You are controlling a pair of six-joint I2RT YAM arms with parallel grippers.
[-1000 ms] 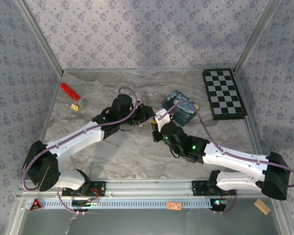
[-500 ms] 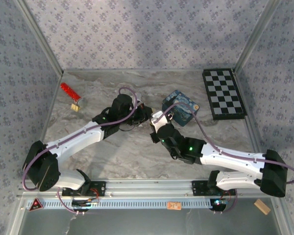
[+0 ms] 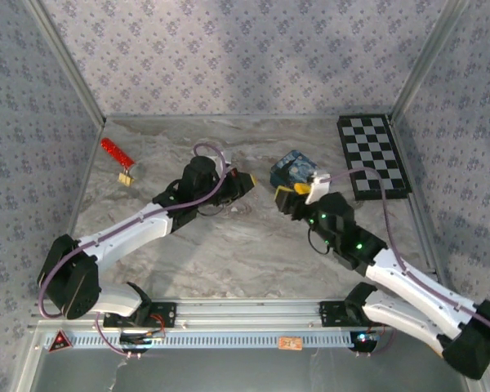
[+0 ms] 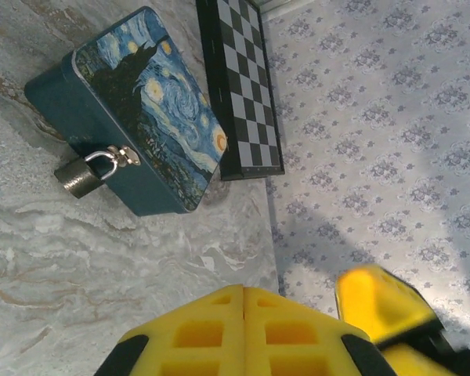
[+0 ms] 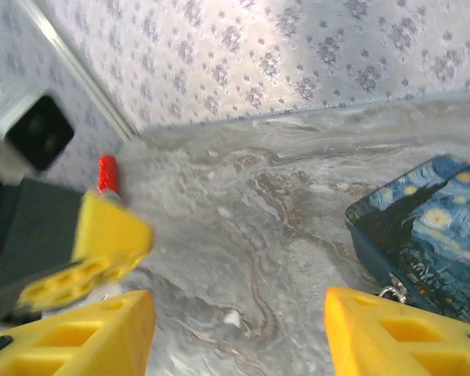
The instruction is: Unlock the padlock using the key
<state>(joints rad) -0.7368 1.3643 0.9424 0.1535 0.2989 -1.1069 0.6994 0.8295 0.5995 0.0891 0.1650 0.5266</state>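
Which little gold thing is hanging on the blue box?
The padlock, hooked on the blue box. The other gold piece lies far off, joined to a red strip.

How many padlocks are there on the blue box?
1. The padlock hangs from the clasp on the long side wall of the box. Its far sides are hidden, so another could be there.
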